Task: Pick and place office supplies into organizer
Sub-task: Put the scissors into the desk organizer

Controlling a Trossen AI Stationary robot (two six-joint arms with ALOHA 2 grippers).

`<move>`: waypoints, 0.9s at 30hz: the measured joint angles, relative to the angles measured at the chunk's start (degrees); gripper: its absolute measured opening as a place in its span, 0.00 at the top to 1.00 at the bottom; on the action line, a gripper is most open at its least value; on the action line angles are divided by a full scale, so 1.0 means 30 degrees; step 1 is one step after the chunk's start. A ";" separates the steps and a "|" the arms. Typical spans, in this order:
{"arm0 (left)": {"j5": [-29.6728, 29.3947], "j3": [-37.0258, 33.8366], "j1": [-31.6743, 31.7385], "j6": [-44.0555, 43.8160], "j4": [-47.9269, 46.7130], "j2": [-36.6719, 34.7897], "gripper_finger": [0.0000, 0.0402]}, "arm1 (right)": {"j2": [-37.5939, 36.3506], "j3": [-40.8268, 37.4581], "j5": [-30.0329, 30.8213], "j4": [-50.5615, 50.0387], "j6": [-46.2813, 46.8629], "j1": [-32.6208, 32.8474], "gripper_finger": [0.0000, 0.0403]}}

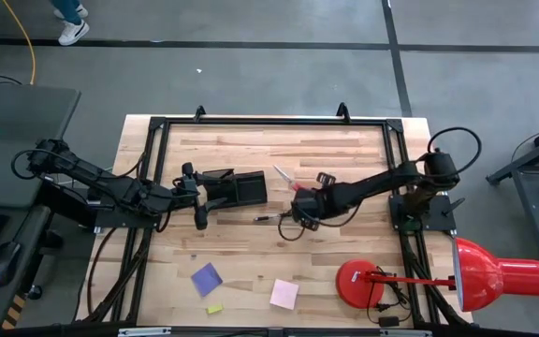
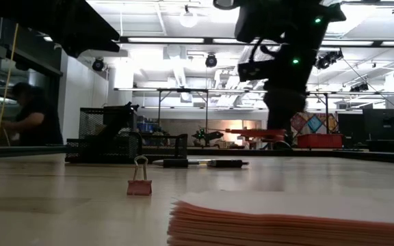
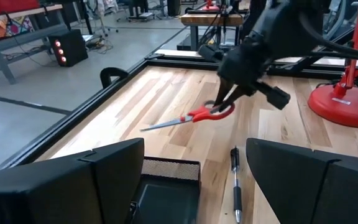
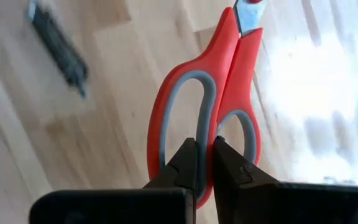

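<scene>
Right gripper (image 4: 205, 163) at tabletop centre: jaws clamped on scissors (image 3: 194, 116) at handle bar between loops. Scissors appear lifted off tabletop (image 1: 344, 140), long axis near level, blades pointing toward far edge. Left gripper (image 1: 197, 198) jaws wide, over organizer (image 1: 241, 187) near left edge. Organizer contents hidden in shadow. Pen (image 3: 235, 186) lies between organizer and scissors. Pink pad (image 1: 284, 294), purple pad (image 1: 206, 278), yellow eraser (image 1: 214, 308) near front edge.

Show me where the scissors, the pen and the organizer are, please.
scissors (image 3: 199, 115): left wrist view, red handle.
pen (image 3: 235, 186): left wrist view, middle of barrel.
organizer (image 1: 249, 188): high view, its black body.
</scene>
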 joint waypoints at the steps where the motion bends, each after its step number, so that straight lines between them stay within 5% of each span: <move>1: 0.0000 0.0000 0.0000 -0.0182 0.0101 0.0200 0.33 | 0.0009 0.0000 0.0365 -0.0093 -0.0393 0.0287 0.99; 16: 0.1617 0.0004 0.0015 -0.1020 0.4667 0.6240 0.33 | 0.0029 0.0002 0.5152 -0.1121 -0.0999 0.4141 0.98; 20: 0.4580 0.0907 0.0009 -0.0960 0.2851 0.6762 0.33 | 0.0029 0.0003 0.5265 -0.1266 -0.2421 0.5219 0.99; 27: 0.6388 0.2732 0.0015 -0.1339 -0.0794 0.6762 0.33 | 0.0029 0.0004 0.4597 0.0685 -0.4148 0.6628 0.98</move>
